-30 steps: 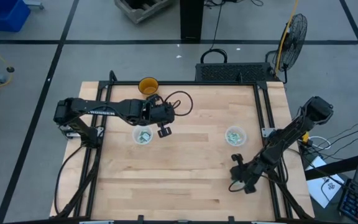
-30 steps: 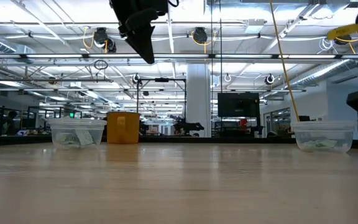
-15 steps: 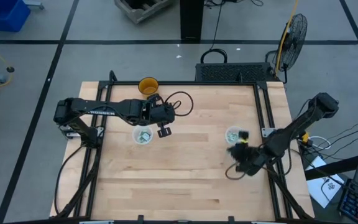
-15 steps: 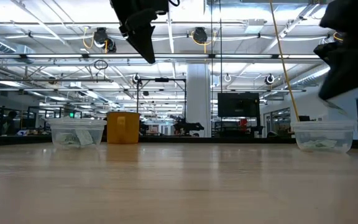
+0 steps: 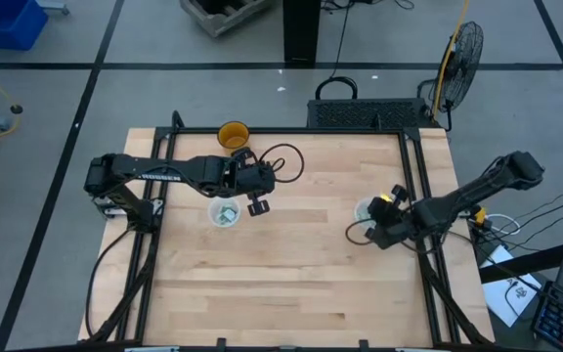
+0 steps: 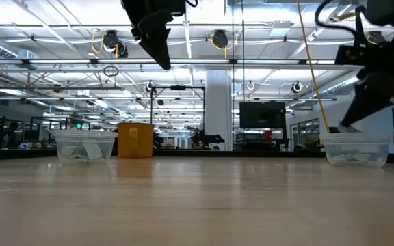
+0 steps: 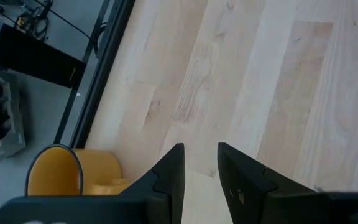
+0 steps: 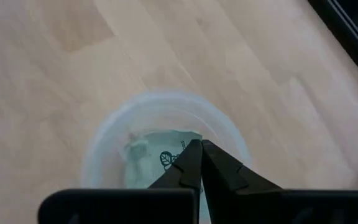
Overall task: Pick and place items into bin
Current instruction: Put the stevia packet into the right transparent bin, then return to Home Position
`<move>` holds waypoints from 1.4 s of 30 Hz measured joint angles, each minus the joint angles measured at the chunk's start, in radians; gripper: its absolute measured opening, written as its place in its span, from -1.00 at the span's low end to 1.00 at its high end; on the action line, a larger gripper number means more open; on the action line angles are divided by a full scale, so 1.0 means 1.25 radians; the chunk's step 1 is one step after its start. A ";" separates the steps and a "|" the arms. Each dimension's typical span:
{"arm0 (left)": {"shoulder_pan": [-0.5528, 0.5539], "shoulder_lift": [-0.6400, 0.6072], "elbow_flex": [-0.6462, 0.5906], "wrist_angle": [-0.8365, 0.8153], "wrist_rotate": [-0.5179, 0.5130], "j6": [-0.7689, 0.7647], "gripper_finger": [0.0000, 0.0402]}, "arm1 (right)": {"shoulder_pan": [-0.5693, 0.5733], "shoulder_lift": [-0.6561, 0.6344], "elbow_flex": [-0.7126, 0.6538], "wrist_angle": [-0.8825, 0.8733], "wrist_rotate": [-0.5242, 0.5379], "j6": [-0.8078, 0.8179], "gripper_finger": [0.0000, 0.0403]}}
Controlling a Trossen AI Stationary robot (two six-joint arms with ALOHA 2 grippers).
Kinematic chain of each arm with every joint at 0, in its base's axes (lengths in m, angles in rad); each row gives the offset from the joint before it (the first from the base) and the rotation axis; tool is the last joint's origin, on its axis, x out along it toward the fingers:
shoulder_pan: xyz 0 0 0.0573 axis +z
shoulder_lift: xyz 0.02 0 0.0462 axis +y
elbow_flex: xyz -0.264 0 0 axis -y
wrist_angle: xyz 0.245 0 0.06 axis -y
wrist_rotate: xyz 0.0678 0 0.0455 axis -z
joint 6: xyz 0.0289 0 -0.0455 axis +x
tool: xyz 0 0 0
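With its fingers nearly closed and empty, the right gripper is being held over the right cup of items, so 1 item is perhaps being missed or the cup tipped.

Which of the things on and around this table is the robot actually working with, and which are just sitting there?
Part of the job:
- the clear tub under the right gripper, with green-and-white packets inside
- the second clear tub near the left gripper, also holding packets

Just lying about:
- the orange mug at the table's far edge
- the fan beyond the table
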 joint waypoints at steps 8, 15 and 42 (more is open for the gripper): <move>0.000 0.000 0.000 0.000 0.000 0.000 -0.49 | -0.063 0.001 -0.034 0.042 -0.054 -0.016 -0.99; 0.000 0.000 0.000 0.000 0.000 -0.001 -0.49 | -0.106 0.001 -0.034 0.050 -0.140 -0.033 -0.80; 0.010 -0.053 -0.001 -0.147 -0.002 -0.115 -0.49 | -0.119 -0.096 0.221 0.268 -0.100 -0.619 -0.57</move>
